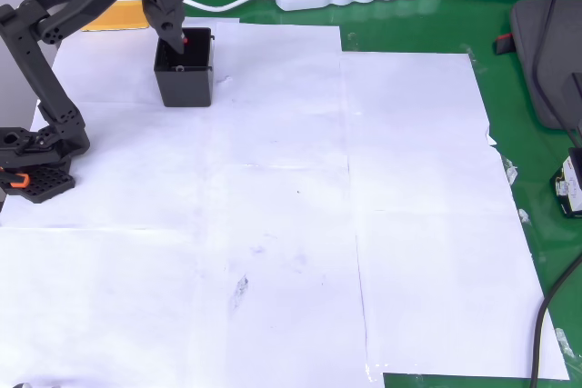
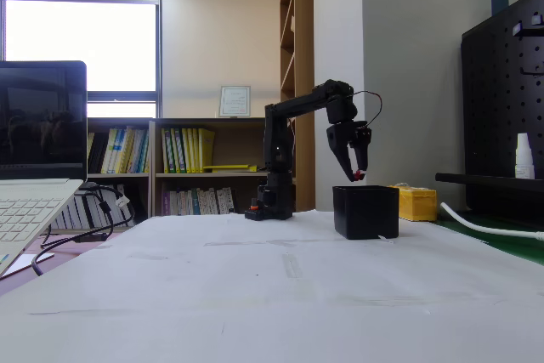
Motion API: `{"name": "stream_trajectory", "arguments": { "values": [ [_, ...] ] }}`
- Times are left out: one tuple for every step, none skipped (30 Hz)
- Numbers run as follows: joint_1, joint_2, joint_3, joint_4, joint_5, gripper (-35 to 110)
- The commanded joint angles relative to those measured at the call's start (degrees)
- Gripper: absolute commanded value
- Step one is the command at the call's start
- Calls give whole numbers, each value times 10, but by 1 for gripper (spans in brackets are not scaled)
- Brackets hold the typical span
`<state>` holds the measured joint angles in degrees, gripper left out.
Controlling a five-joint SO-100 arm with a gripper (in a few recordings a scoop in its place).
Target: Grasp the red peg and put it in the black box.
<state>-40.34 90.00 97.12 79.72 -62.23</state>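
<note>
Two fingers (image 2: 354, 172) pinch the red peg (image 2: 358, 176) just above the black box (image 2: 365, 212); the fixed view shows that gap. From overhead, the red peg (image 1: 185, 41) sits over the box's open top (image 1: 185, 73), beside a yellow block (image 1: 116, 14).

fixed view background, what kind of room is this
Probably an office or lab workspace: a bookshelf full of books below a window, a laptop at the left, and a black pegboard at the right of the fixed view.
</note>
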Motion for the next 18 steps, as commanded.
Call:
{"name": "stream_trajectory", "arguments": {
  "values": [
    [-11,-9,18,-16,-2,0],
    [-11,-9,18,-17,-1,0],
    [-11,-9,16,-22,4,1],
    [-10,-9,12,-25,9,1],
    [-8,-9,11,-31,14,3],
    [-5,-9,8,-39,19,6],
    [-2,-9,8,-42,27,11],
    [0,-9,8,-43,30,17],
    [0,-9,8,-41,29,20],
    [2,-9,8,-40,29,26],
    [3,-9,6,-38,25,31],
    [3,-9,2,-37,19,37],
    [4,-10,-1,-37,17,39],
    [4,-10,-1,-35,17,39],
    [4,-10,-1,-34,17,39],
    [5,-10,-1,-34,18,39],
    [6,-11,0,-35,22,39],
    [7,-12,0,-35,23,39]
  ]
}}
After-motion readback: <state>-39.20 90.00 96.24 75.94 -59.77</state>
